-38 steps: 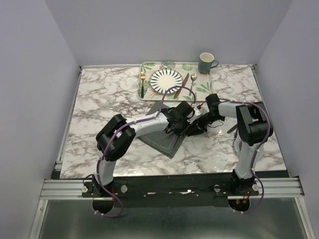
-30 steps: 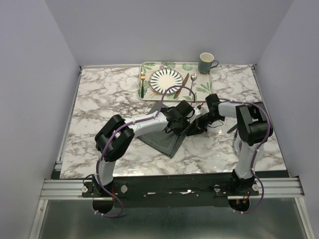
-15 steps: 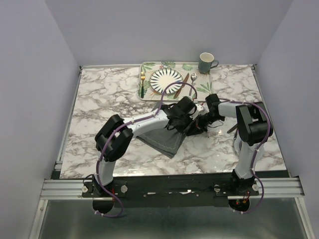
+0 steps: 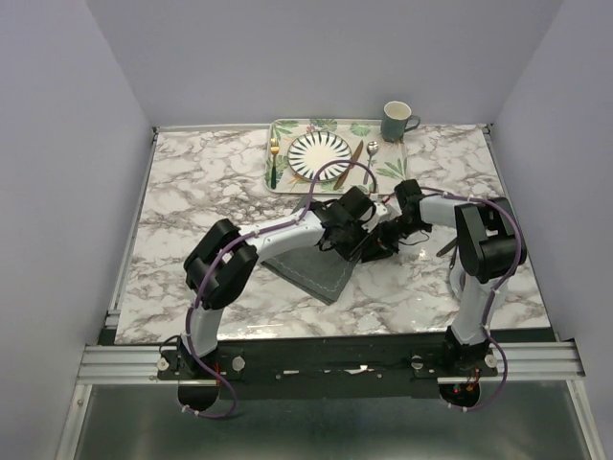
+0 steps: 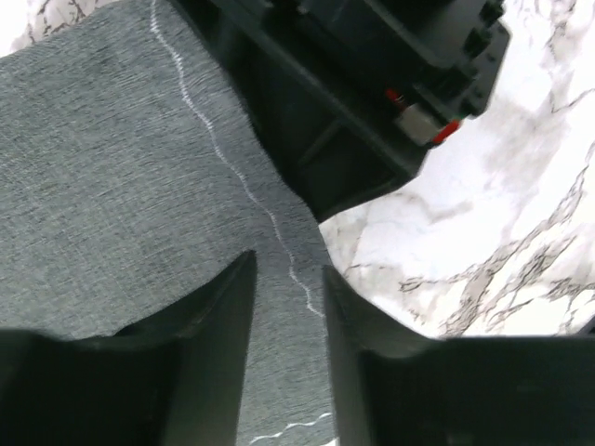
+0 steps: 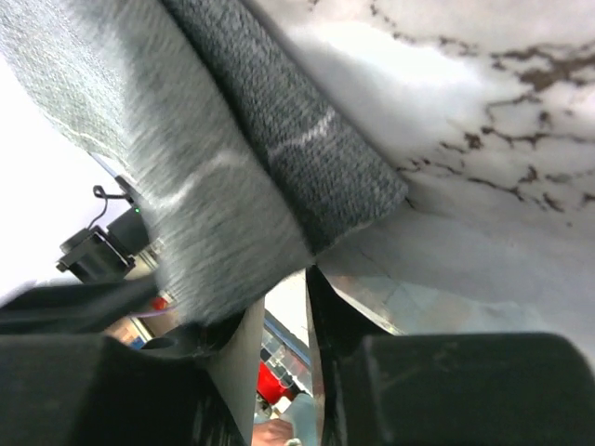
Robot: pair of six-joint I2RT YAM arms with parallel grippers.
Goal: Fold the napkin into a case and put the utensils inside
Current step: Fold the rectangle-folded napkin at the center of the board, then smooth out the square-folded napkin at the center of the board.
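Note:
The dark grey napkin (image 4: 316, 266) lies folded on the marble table, its pale stitched border running up the cloth (image 5: 112, 186). My left gripper (image 4: 347, 235) hovers over the cloth's right corner. Its jaws (image 5: 288, 269) are open, with flat cloth showing between them. My right gripper (image 4: 376, 244) is close beside it, low at the napkin's right edge. Its jaws (image 6: 284, 290) are a little open, and a raised fold of the napkin (image 6: 279, 167) rests at the tips. The fork (image 4: 274, 158), knife (image 4: 355, 161) and spoon (image 4: 371, 156) lie on the tray.
A leaf-patterned tray (image 4: 391, 174) at the back holds a striped plate (image 4: 321, 151) between the cutlery. A teal mug (image 4: 397, 121) stands behind its right corner. The right arm's black body (image 5: 353, 93) fills the top of the left wrist view, very close.
My left gripper has opened and let go of the napkin, and the cloth has settled lower. The right jaws have parted slightly. Both arms stay almost in place.

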